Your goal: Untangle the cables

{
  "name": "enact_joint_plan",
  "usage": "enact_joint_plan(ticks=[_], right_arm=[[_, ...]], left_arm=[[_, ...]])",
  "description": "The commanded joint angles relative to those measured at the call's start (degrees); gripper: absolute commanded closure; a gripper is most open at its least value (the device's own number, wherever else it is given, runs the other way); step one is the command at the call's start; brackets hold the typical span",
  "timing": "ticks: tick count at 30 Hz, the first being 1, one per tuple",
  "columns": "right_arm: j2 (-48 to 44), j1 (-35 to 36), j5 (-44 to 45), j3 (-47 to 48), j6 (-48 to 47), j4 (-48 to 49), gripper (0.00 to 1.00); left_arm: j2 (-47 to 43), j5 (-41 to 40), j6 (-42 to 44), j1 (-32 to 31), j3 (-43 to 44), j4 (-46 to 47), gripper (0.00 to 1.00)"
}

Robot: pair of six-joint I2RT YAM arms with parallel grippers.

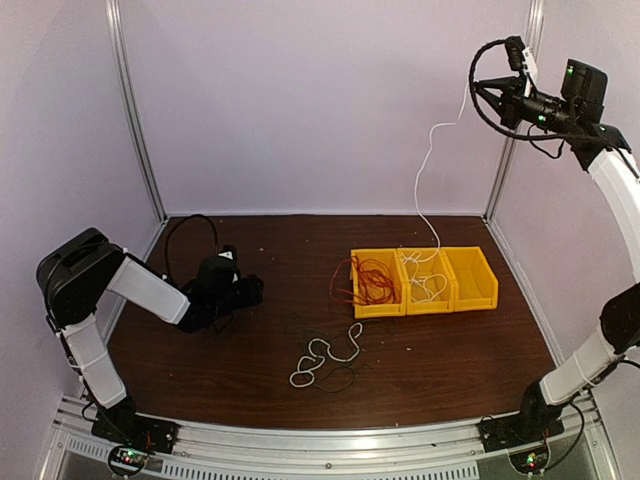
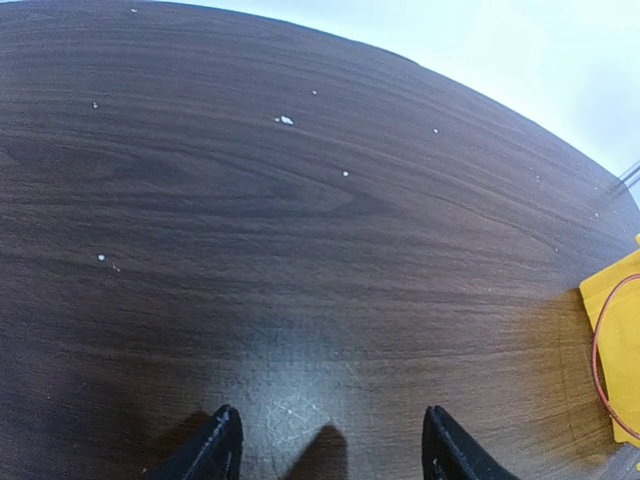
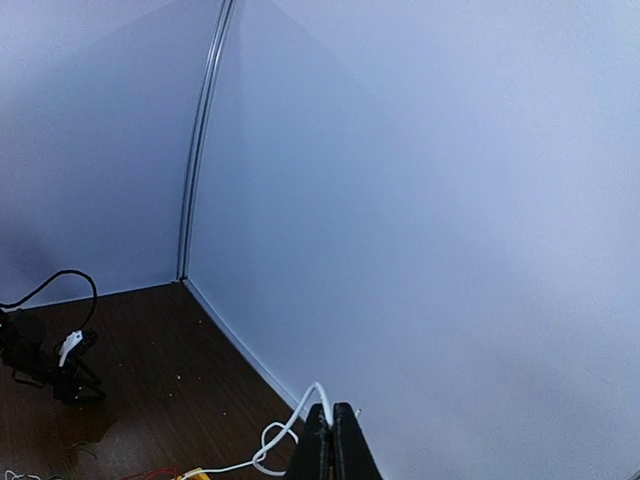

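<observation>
Raised high, the right gripper (image 3: 333,445) pinches a white cable (image 1: 425,170), letting it hang into the middle yellow bin (image 1: 430,308). The left gripper (image 2: 328,432) hovers open, empty; a white-black tangle (image 1: 325,360) lies on the table (image 1: 230,385).

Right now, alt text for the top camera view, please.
The right hand, raised high, is shut on a white cable that hangs down into the middle yellow bin. Red cable sits in the left bin; white and black loops lie on the table; the open left hand sits low at left.
</observation>
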Motion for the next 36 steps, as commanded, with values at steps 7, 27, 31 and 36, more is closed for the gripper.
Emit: enact_joint_plan(ticks=[7,27,31,36], right_arm=[[-4.8,0.26,2.52,-14.17,-4.18,1.36,1.0],[7.56,6.96,7.38,-30.26,-13.97,-6.16,1.0],[11.02,7.85,9.02,-30.06,-14.31,-8.32,1.0],[12.78,7.93,13.27,-29.22,-15.41,-11.07,1.0]], left_arm=[[-0.2,0.62,0.08,0.37,0.5,2.59,0.37],[1.62,0.44,-0.15,0.37,0.24,2.45,0.37],[1.97,0.45,0.03,0.37,0.24,2.53,0.37],[2.24,0.39,0.06,0.37,0.16,2.54,0.37]])
